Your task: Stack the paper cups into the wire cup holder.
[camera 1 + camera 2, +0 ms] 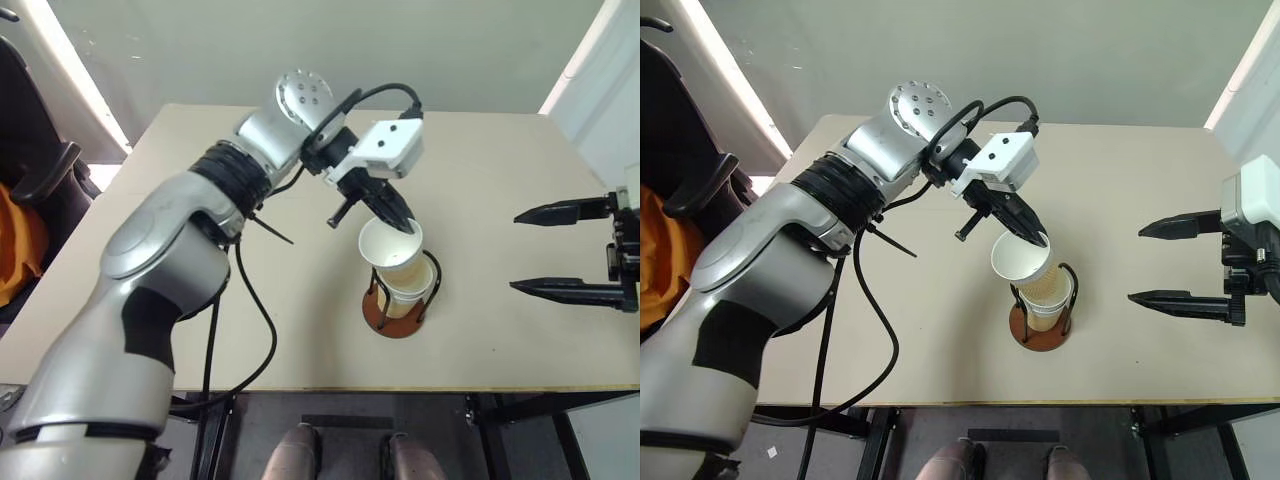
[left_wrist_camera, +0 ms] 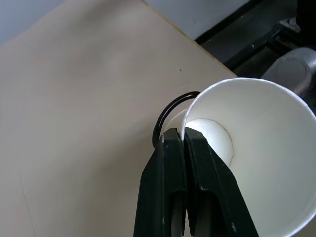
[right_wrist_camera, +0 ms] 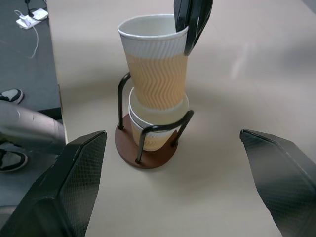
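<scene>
My left gripper is shut on the rim of a tan-yellow paper cup, one finger inside it and one outside. That cup stands upright, and its bottom sits inside the cups nested in the wire cup holder. Black wire loops rise around them from the reddish-brown base. The holder is near the table's front edge, slightly right of centre. My right gripper is open to the right of the holder. It is well apart from it, with nothing between its fingers.
The beige table runs to a front edge just below the holder. A black cable from my left arm hangs over the table's left front. A dark chair with something orange stands off the table's left side.
</scene>
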### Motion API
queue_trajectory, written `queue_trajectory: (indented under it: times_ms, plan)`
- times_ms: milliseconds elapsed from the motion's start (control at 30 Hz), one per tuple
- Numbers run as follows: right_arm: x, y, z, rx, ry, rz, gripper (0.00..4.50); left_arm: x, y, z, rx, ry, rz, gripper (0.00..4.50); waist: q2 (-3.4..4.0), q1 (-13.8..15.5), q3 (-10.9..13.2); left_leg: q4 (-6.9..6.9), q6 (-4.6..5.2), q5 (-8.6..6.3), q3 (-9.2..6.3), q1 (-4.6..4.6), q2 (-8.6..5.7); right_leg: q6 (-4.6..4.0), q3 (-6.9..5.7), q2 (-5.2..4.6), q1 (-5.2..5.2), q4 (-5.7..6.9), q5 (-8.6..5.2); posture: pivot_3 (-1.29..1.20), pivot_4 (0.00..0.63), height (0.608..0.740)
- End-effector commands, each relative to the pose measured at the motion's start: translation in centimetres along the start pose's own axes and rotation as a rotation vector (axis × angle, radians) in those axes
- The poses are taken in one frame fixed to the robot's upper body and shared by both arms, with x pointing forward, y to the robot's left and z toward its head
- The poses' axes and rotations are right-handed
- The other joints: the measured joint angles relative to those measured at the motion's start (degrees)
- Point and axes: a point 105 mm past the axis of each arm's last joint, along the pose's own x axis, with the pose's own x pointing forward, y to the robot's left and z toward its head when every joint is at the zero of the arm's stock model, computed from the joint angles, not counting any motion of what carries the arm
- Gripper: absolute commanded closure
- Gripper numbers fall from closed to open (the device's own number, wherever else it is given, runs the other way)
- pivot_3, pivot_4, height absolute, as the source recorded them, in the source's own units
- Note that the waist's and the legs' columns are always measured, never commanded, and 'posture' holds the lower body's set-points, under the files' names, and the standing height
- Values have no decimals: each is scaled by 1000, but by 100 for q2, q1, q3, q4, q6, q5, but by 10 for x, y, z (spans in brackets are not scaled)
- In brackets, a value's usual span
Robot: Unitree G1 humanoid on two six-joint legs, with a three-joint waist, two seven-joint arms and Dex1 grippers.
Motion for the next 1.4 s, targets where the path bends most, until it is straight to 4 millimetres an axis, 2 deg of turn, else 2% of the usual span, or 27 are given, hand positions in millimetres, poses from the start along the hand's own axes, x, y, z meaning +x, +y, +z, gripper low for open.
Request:
queue_trajectory:
  times_ms: [33, 333, 433, 700, 800, 933, 1033, 1167, 1300, 1400]
  plan:
    - [-5, 1, 10, -42, -10, -27, 0, 0, 4, 13, 81, 17, -29, 4455, 0, 9, 0, 2, 2, -1, 1, 1, -2, 2, 0, -1, 2, 0, 1, 0, 150, 740]
    - [-2, 2, 10, -47, -17, -12, 0, 7, 6, 12, 80, 33, -40, 4455, 0, 16, 0, 6, 7, -3, 5, 16, -3, 10, 1, -2, 18, 4, -1, 0, 150, 740]
    - [-1, 2, 10, -52, -20, -7, 0, 9, 7, 10, 74, 46, -38, 3847, 0, 17, 0, 12, 12, -7, 5, 17, -4, 13, 1, -3, 23, 3, -2, 0, 150, 740]
    - [3, -1, 10, -64, -27, 21, 0, 4, 14, 12, 83, 26, 19, 970, 0, 16, 0, 19, 17, -9, 5, 19, -5, 19, 1, -3, 29, 3, -5, 0, 150, 740]
    - [8, -6, 11, -78, -31, 35, 0, -3, 14, 8, 66, 20, 53, 970, 1, 13, 0, 27, 21, -12, 7, 20, -5, 23, 3, -3, 30, 5, -6, 0, 150, 740]
    - [16, -11, 14, -90, -43, 70, 0, -25, 14, -2, 3, 3, 141, 970, 2, -2, -1, 29, 21, -12, 8, 27, -5, 24, 4, -1, 33, 8, -7, 0, 150, 740]
    - [27, -17, -2, -86, 26, 84, 0, -49, -7, -20, -74, -41, 204, 970, 11, -58, -6, 27, 23, -13, 8, 35, -4, 27, 5, -1, 38, 7, -9, 0, 150, 740]
    - [35, -21, -6, -79, 52, 87, 0, -75, -50, -38, -179, -55, 273, 970, 19, -150, -9, 21, 19, -11, 17, 46, 4, 22, 0, 19, 32, 15, -11, 0, 150, 740]
    - [33, -26, -22, -28, 89, 59, 0, -97, -96, -40, -312, -67, 393, 970, 15, -142, -10, 25, 18, -10, 2, 37, 5, 7, 0, 22, 28, 12, -20, 0, 150, 740]
    - [25, -35, -20, 33, 34, -49, 0, -108, -125, -38, -420, -75, 508, 970, 16, -115, -10, 19, 17, -10, -6, 43, 2, -10, 0, 15, 36, 9, -29, 0, 150, 740]
